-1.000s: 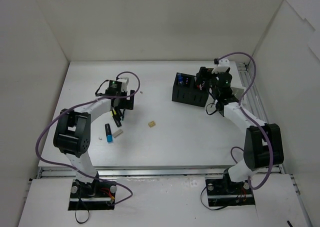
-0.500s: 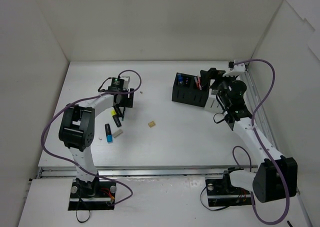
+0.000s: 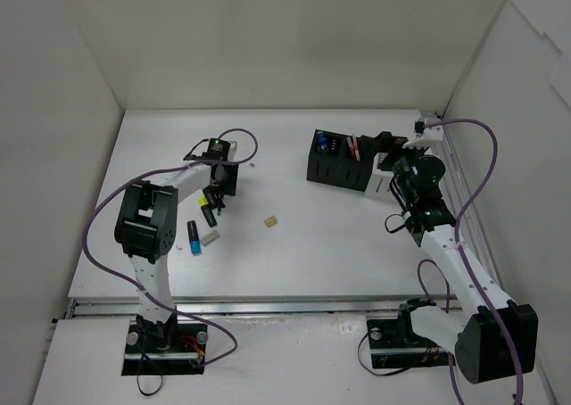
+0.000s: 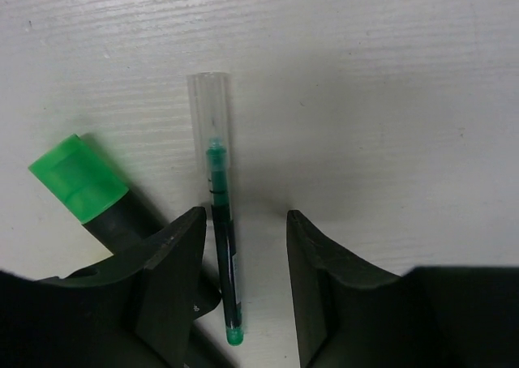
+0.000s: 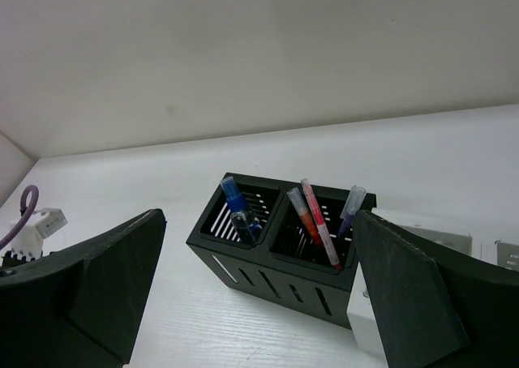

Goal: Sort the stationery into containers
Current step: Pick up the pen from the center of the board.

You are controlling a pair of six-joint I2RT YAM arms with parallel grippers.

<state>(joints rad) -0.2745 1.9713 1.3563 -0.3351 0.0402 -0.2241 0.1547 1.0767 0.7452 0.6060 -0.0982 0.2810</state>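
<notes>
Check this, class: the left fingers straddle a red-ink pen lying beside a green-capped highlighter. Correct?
No. The pen between the left fingers holds green ink, not red; the left wrist view shows it. It does lie beside the green-capped highlighter.

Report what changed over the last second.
The left hand narrowed its jaws around the green-ink pen lying on the table, not yet pinching it. The right hand pulled back from the black organizer toward the near right, jaws opened wide and empty. The blue-capped highlighter and beige eraser stayed put.
</notes>
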